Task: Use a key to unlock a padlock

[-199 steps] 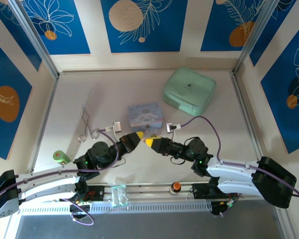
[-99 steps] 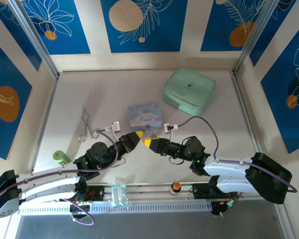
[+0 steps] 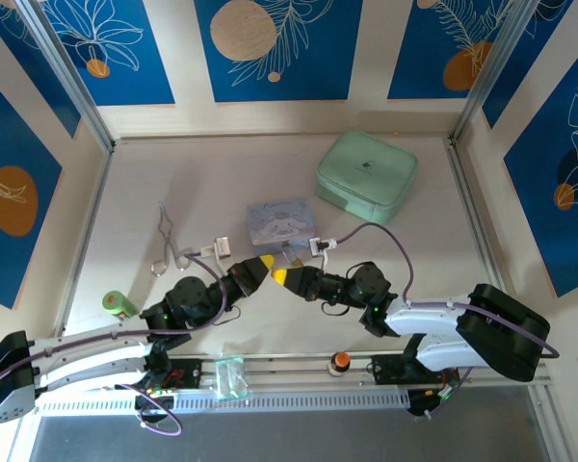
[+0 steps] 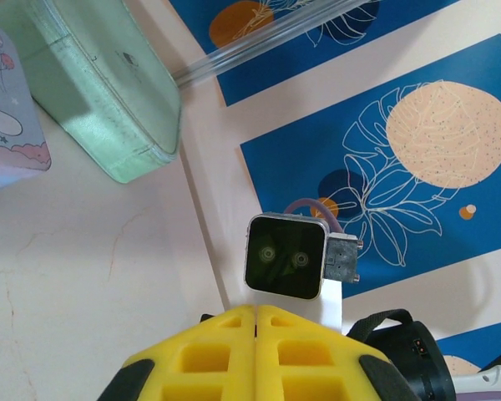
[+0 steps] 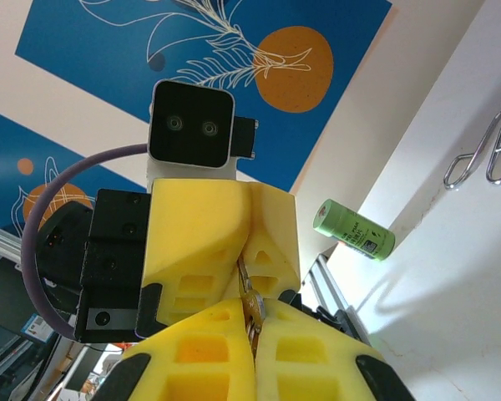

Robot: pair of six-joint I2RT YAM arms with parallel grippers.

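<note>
Key (image 5: 249, 299), tiny, flat, pale silvery-gold metal, sat pinched between the right fingers (image 5: 204, 355) at lower centre, touching the pressed-together left fingers (image 5: 196, 238); slight misalignment could twist it loose.

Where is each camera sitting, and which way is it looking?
Top external: above and behind the arms, looking down on the table; both arms, left fingers and right fingers tip to tip.
Left wrist: on the left arm, facing the right arm's camera and the mint case; left fingers shut at the bottom.
Right wrist: on the right arm, facing the left arm's camera and a green cylinder; right fingers pinch the key.
Shared: the wrist views face each other; top and left wrist see the mint case.
</note>
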